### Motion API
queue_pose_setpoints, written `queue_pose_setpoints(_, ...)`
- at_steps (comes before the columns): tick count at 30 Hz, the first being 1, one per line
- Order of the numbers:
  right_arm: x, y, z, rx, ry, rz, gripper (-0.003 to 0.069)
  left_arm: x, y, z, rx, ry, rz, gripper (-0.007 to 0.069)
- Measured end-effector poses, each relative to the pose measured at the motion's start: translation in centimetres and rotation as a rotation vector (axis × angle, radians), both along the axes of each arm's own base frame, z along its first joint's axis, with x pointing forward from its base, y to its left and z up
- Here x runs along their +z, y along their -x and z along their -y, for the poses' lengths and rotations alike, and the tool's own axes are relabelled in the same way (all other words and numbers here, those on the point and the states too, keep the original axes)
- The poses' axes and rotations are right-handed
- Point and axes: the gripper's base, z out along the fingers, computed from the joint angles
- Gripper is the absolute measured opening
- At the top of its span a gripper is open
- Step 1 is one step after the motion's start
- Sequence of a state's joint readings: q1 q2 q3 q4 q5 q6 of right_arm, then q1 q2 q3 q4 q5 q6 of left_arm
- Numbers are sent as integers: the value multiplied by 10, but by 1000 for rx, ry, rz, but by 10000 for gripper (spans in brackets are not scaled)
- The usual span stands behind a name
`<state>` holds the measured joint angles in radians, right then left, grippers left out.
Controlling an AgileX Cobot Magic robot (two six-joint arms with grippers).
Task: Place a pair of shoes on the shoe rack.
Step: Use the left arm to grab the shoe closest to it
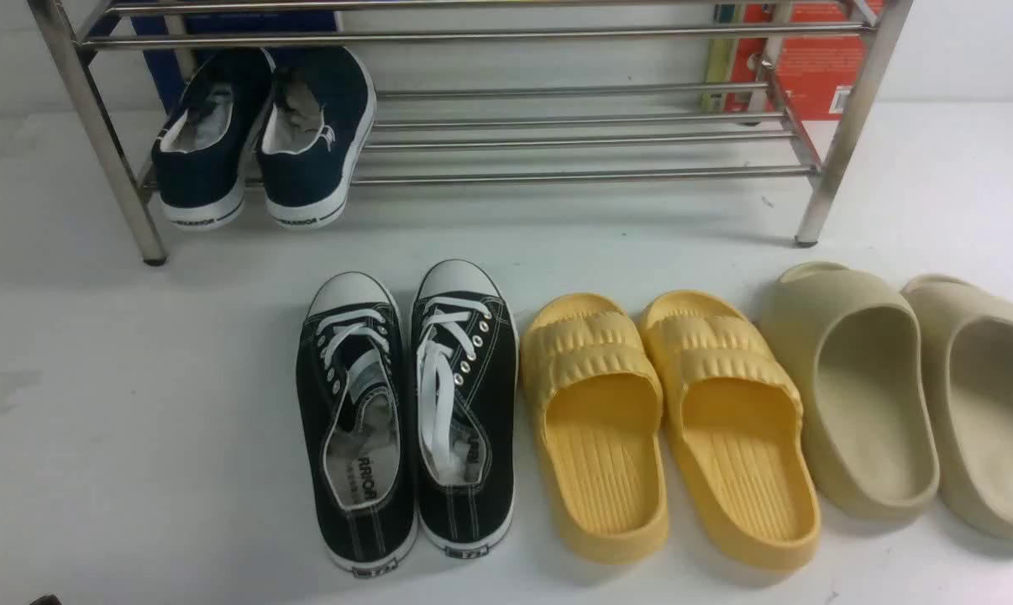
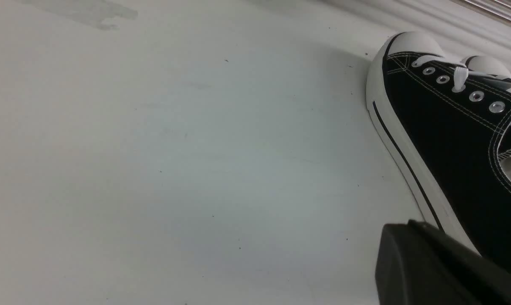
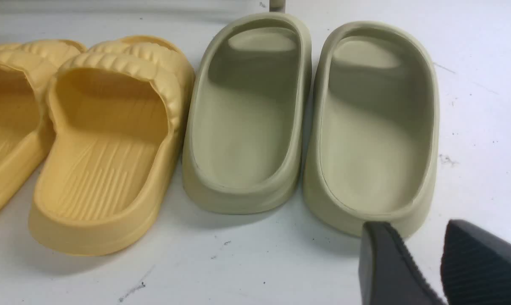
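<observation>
1. At the table's near left, the left gripper [image 2: 412, 243] hovers pinched closed and empty just beside the outer sole of the pair of black canvas sneakers [image 1: 469, 512]. The pair stands on the white table [image 1: 137, 420], toes toward the shoe rack [image 1: 574, 176], not yet lifted.
2. Those jaws likely must part first, then take one sneaker by its heel collar, clear of the loose white laces, and carry it level.
3. Further right sit yellow ribbed slides [image 1: 599, 470] and beige foam slides [image 1: 868, 403]. The right gripper [image 3: 425, 254] hangs parted and empty by the outermost beige heel.
4. On the rack's lower shelf, navy slip-on sneakers [image 1: 313, 143] occupy the left end, heels outward. The bars to their right look free, a probable landing spot.
</observation>
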<state>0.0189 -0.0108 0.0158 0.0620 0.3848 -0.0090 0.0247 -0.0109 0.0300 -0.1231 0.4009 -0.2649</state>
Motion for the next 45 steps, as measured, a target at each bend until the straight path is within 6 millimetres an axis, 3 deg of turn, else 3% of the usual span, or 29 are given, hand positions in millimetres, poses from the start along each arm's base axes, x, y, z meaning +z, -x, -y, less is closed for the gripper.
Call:
queue_pose_setpoints(32, 0, 0, 0, 0, 0, 0, 239, 1, 0, 0, 1, -15, 13, -4)
queue_pose_setpoints(36, 0, 0, 0, 0, 0, 0, 239, 11, -3, 1, 35, 170, 119, 0)
queue_pose_setpoints(37, 0, 0, 0, 0, 0, 0, 239, 17, -4, 2, 61, 334, 178, 2)
queue_pose_setpoints(41, 0, 0, 0, 0, 0, 0, 239, 28, -5, 0, 113, 639, 287, 6)
queue_pose_setpoints(45, 0, 0, 0, 0, 0, 0, 239, 33, -5, -3, 130, 688, 344, 8)
